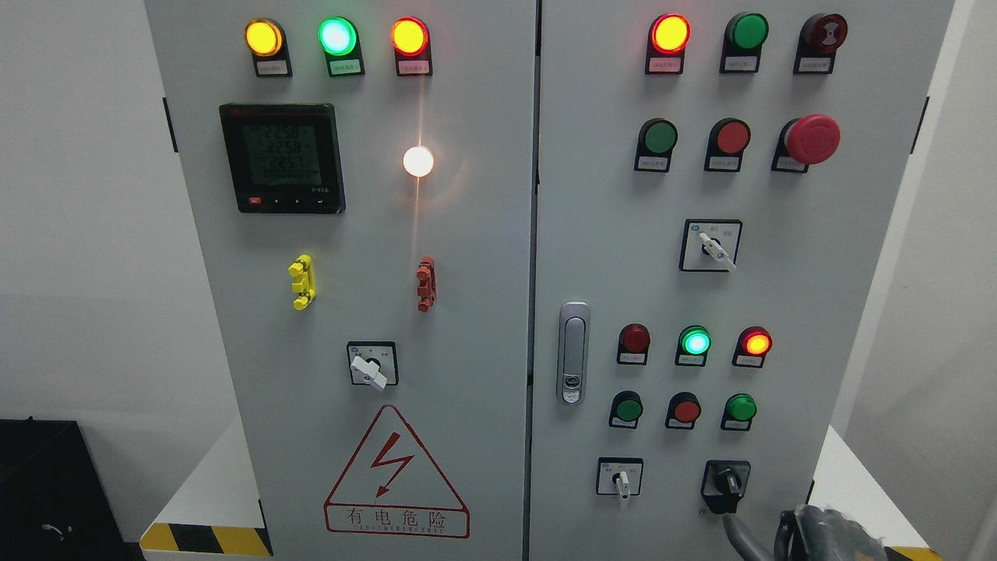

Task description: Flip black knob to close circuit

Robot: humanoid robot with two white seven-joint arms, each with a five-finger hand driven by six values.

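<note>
**Black knob waits low on the panel**

The black knob (727, 485) sits at about 5 o'clock on the grey cabinet (467, 234), with its handle pointing up. Just below it, at the bottom edge, part of the right hand (826, 534) peeks in. I cannot tell if it is open or closed. It is near the knob, not touching it.

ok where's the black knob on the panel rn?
Head view: the black knob sits at the right door's bottom right, beside the white-handled selector, just above the right hand.
</note>
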